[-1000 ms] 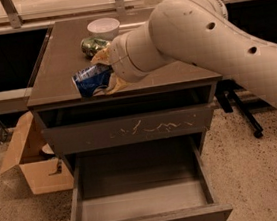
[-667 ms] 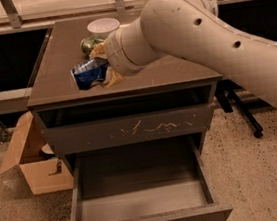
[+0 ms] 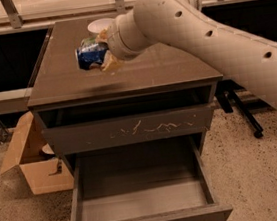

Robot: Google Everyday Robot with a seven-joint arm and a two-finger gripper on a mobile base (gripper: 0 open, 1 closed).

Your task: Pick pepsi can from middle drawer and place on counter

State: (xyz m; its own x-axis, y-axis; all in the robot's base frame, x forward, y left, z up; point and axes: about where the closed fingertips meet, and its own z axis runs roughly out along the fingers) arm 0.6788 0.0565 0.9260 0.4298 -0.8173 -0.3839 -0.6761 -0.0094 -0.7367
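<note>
The blue pepsi can (image 3: 89,56) lies sideways in my gripper (image 3: 102,51), which is shut on it and holds it just above the dark-brown counter (image 3: 139,72), over its left-middle part. The white arm reaches in from the right. The middle drawer (image 3: 140,203) is pulled open below, its grey floor bare. Above it is the shut drawer front with pale scratch marks (image 3: 141,130).
A white bowl (image 3: 99,25) stands at the back of the counter, with a greenish thing (image 3: 88,40) just behind the can. An open cardboard box (image 3: 36,163) sits on the floor to the left. A chair base (image 3: 242,112) is at the right.
My gripper with the pepsi can has moved farther back over the counter, away from its front edge.
</note>
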